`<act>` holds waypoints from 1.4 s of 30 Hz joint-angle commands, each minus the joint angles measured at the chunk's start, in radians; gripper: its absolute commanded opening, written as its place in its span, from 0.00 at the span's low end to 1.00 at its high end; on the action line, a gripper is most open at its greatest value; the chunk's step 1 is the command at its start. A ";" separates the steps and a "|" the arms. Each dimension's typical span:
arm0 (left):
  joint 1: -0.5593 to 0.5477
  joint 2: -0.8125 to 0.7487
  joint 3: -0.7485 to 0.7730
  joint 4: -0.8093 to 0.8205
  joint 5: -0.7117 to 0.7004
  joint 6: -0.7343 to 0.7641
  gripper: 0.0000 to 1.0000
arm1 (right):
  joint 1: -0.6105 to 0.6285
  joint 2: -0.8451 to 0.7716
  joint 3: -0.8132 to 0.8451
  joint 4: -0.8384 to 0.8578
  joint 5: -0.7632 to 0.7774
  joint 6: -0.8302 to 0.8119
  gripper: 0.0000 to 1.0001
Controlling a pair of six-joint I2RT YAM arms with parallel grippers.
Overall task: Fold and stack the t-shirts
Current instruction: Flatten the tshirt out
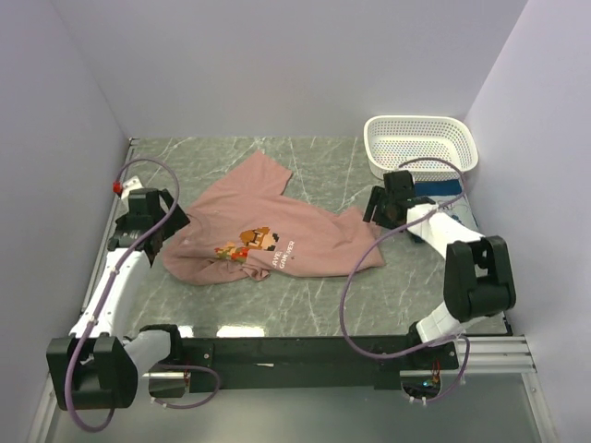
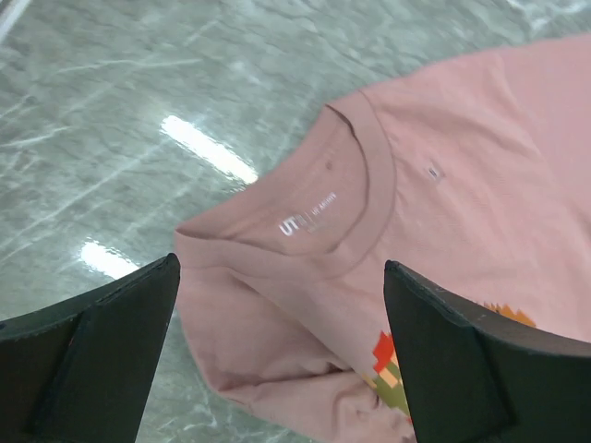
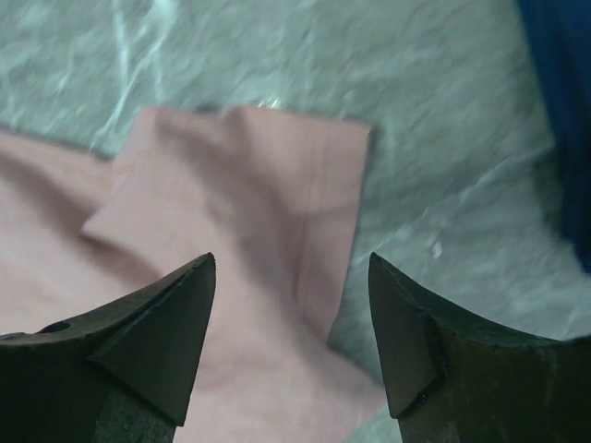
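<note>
A dusty-pink t-shirt (image 1: 277,235) lies crumpled on the marble table, its pixel-art face print up. My left gripper (image 1: 171,221) hovers over the shirt's left end. In the left wrist view its jaws (image 2: 282,263) stand wide apart above the collar (image 2: 360,194), holding nothing. My right gripper (image 1: 377,208) is at the shirt's right end, also open. In the right wrist view that gripper (image 3: 292,258) hangs over a flat pink corner (image 3: 249,185). A blue t-shirt (image 1: 439,189) lies behind the right arm, also seen as a blue edge (image 3: 563,111).
A white perforated basket (image 1: 420,143) stands at the back right corner, just beyond the blue shirt. Pale walls close in the table on the left, back and right. A small red piece (image 1: 117,186) sits on my left gripper. The arms' black base rail (image 1: 295,351) runs along the near edge.
</note>
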 commanded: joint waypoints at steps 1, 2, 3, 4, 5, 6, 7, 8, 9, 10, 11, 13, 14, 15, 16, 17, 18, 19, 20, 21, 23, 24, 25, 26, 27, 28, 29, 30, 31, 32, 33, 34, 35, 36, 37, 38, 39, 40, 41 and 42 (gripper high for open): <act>-0.038 -0.033 -0.040 0.049 0.006 0.036 0.98 | -0.044 0.053 0.072 -0.003 0.053 -0.046 0.72; -0.040 -0.029 -0.042 0.052 0.012 0.039 0.98 | -0.057 0.089 0.093 -0.006 0.042 -0.049 0.71; -0.040 -0.024 -0.034 0.049 0.022 0.041 0.98 | -0.064 0.106 0.102 -0.008 0.036 -0.052 0.70; -0.040 -0.009 -0.028 0.044 0.023 0.039 0.98 | -0.067 0.125 0.113 -0.012 0.028 -0.055 0.69; -0.041 -0.003 -0.019 0.044 0.023 0.042 0.98 | -0.068 0.159 0.133 -0.015 0.016 -0.059 0.68; -0.041 0.004 -0.016 0.044 0.023 0.044 0.98 | -0.068 0.176 0.144 -0.021 0.013 -0.060 0.67; -0.041 0.017 -0.011 0.044 0.027 0.044 0.98 | -0.068 0.188 0.155 -0.021 0.007 -0.060 0.67; -0.041 0.022 -0.010 0.046 0.030 0.045 0.98 | -0.068 0.211 0.159 -0.018 -0.005 -0.060 0.65; -0.041 0.027 -0.004 0.044 0.033 0.045 0.98 | -0.068 0.221 0.162 -0.017 -0.019 -0.059 0.65; -0.040 0.033 -0.002 0.044 0.033 0.044 0.98 | -0.068 0.241 0.168 -0.015 -0.025 -0.054 0.64; -0.041 0.036 -0.004 0.041 0.033 0.045 0.98 | -0.068 0.248 0.170 -0.014 -0.029 -0.052 0.64; -0.041 0.039 -0.002 0.038 0.032 0.045 0.98 | -0.068 0.265 0.181 -0.020 -0.032 -0.051 0.61; -0.040 0.039 -0.001 0.037 0.033 0.045 0.98 | -0.068 0.280 0.187 -0.023 -0.032 -0.052 0.51; -0.040 0.039 -0.002 0.036 0.033 0.045 0.98 | -0.068 0.287 0.193 -0.026 -0.029 -0.057 0.49; -0.040 0.039 -0.002 0.036 0.033 0.045 0.98 | -0.068 0.291 0.210 -0.038 -0.027 -0.060 0.44; -0.041 0.039 -0.002 0.036 0.029 0.044 0.98 | -0.068 0.300 0.221 -0.046 -0.030 -0.063 0.27; -0.041 0.039 -0.004 0.036 0.029 0.045 0.98 | -0.068 0.304 0.231 -0.054 -0.029 -0.068 0.19; -0.041 0.039 -0.002 0.036 0.027 0.044 0.98 | -0.068 0.304 0.259 -0.072 -0.012 -0.071 0.10; -0.041 0.039 -0.002 0.035 0.023 0.044 0.98 | -0.070 0.301 0.274 -0.080 0.002 -0.075 0.00; -0.040 0.040 -0.002 0.033 0.021 0.042 0.98 | -0.068 0.296 0.294 -0.089 0.017 -0.080 0.00; -0.041 0.045 -0.001 0.032 0.021 0.042 0.98 | -0.076 0.271 0.360 -0.115 0.088 -0.082 0.00; -0.041 0.047 -0.001 0.030 0.020 0.042 0.97 | -0.080 0.262 0.386 -0.124 0.118 -0.069 0.00; -0.040 0.051 -0.001 0.030 0.018 0.041 0.97 | -0.088 0.245 0.436 -0.136 0.138 -0.060 0.00; -0.040 0.053 0.002 0.029 0.016 0.041 0.97 | -0.099 0.238 0.461 -0.141 0.181 -0.048 0.00; -0.040 0.053 0.004 0.026 0.013 0.039 0.97 | -0.102 0.233 0.486 -0.146 0.200 -0.027 0.00; -0.041 0.056 0.003 0.026 0.013 0.039 0.97 | -0.104 0.224 0.526 -0.150 0.215 -0.019 0.00; -0.041 0.054 0.004 0.026 0.012 0.039 0.97 | -0.102 0.222 0.546 -0.155 0.234 -0.013 0.10; -0.040 0.056 0.003 0.026 0.013 0.039 0.97 | -0.104 0.221 0.564 -0.161 0.241 0.001 0.17; -0.040 0.054 0.001 0.026 0.010 0.041 0.97 | -0.102 0.216 0.593 -0.182 0.240 0.006 0.28; -0.041 0.054 0.001 0.026 0.010 0.041 0.97 | -0.096 0.210 0.598 -0.192 0.237 0.009 0.33; -0.040 0.053 0.003 0.026 0.010 0.041 0.97 | -0.070 0.199 0.597 -0.195 0.223 -0.003 0.37; -0.041 0.053 0.001 0.026 0.018 0.042 0.97 | -0.052 0.161 0.568 -0.183 0.212 -0.014 0.46; -0.041 0.053 -0.001 0.029 0.024 0.044 0.97 | -0.032 0.138 0.545 -0.169 0.202 -0.032 0.50; -0.040 0.051 -0.004 0.032 0.035 0.045 0.97 | -0.003 0.114 0.516 -0.154 0.179 -0.063 0.53; -0.041 0.047 -0.004 0.035 0.044 0.045 0.97 | 0.043 0.063 0.450 -0.123 0.124 -0.074 0.55; -0.043 0.045 -0.008 0.033 0.053 0.042 0.97 | 0.073 0.034 0.411 -0.103 0.082 -0.081 0.60; -0.081 0.042 -0.010 0.027 0.050 0.039 0.97 | 0.099 0.005 0.335 -0.068 0.050 -0.088 0.61; -0.102 0.042 -0.008 0.017 0.044 0.031 0.97 | 0.158 -0.049 0.298 -0.052 0.007 -0.086 0.62; -0.127 0.042 -0.005 -0.012 0.032 0.009 0.96 | 0.189 -0.075 0.261 -0.035 -0.010 -0.086 0.62; -0.182 0.043 -0.001 -0.035 0.023 -0.010 0.96 | 0.218 -0.097 0.229 -0.023 -0.021 -0.080 0.62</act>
